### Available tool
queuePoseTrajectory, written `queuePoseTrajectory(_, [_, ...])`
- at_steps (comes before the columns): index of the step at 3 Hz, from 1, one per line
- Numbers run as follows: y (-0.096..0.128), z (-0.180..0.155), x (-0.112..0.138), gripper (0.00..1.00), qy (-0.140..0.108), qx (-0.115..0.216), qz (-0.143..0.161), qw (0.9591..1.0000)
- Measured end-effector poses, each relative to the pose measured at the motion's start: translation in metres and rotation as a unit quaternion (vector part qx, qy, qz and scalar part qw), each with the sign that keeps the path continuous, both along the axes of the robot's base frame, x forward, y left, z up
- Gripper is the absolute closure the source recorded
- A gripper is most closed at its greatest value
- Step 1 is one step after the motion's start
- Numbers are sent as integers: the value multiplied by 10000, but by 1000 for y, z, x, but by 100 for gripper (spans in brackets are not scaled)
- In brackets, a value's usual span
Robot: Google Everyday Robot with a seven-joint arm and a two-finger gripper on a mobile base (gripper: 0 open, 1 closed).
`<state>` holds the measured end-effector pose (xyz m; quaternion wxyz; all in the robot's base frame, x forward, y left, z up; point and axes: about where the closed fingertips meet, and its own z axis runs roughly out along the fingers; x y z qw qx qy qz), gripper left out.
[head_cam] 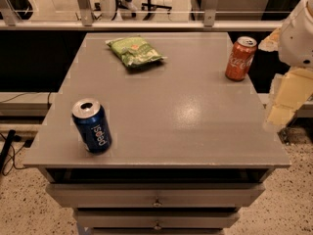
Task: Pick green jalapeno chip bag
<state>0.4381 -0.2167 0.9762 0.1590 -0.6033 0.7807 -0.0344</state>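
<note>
The green jalapeno chip bag (pixel 134 51) lies flat on the far left part of the grey table top (pixel 166 106). It is light green with a small orange mark and pale print. My gripper (pixel 283 104) is at the right edge of the view, beside the table's right edge, hanging from the white arm (pixel 299 31). It is far to the right of the bag and lower in the view. Nothing is seen in it.
A blue Pepsi can (pixel 92 126) stands upright near the front left corner. An orange-red Coca-Cola can (pixel 240 58) stands upright at the far right. Drawers (pixel 156 195) sit under the table top. A rail and glass partition (pixel 146 23) run behind the table.
</note>
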Motion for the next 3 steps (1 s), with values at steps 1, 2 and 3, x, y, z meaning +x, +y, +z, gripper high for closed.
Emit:
queuePoseTrajectory(1, [0, 0, 0, 0, -1, 0, 0, 10000])
queuePoseTrajectory(2, [5, 1, 2, 0, -56, 72, 38, 10000])
queuePoseTrajectory(3, [37, -17, 28, 0, -51, 447, 264, 9986])
